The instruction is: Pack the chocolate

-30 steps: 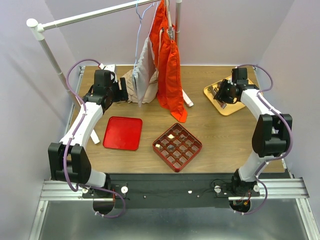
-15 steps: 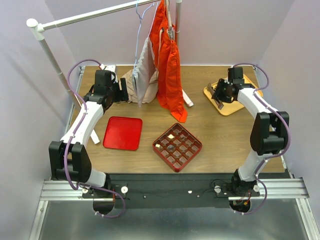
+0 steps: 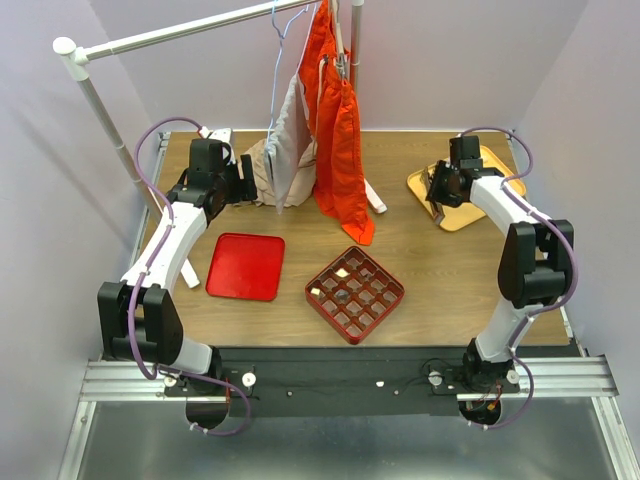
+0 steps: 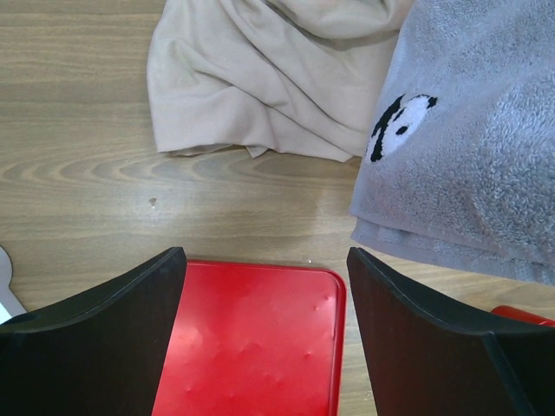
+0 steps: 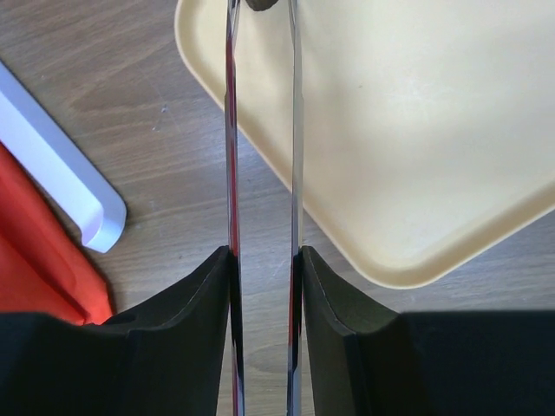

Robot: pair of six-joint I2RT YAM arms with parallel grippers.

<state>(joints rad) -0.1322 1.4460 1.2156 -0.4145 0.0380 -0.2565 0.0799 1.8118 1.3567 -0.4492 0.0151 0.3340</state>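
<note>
My right gripper (image 5: 264,251) is shut on a pair of metal tongs (image 5: 232,130), whose two blades run forward between its pads. A dark lump of chocolate (image 5: 260,3) shows between the blade tips at the top edge, over the rim of the yellow tray (image 5: 408,156). From above, the right gripper (image 3: 440,185) hangs at the tray's (image 3: 478,208) left side. The red gridded box (image 3: 355,293) holds a few chocolate pieces (image 3: 343,272) in its cells. My left gripper (image 4: 264,256) stands open and empty above a flat red lid (image 4: 251,347).
A beige cloth (image 4: 260,78) lies just beyond the left gripper, and a grey towel hangs beside it. Orange clothing (image 3: 335,130) hangs from a rack (image 3: 180,35) over the table's back middle. A white rack foot (image 5: 61,165) lies left of the tongs.
The right gripper has shifted a little to the left over the yellow tray's edge, and the tong blades have drawn closer together. The left arm has not moved.
</note>
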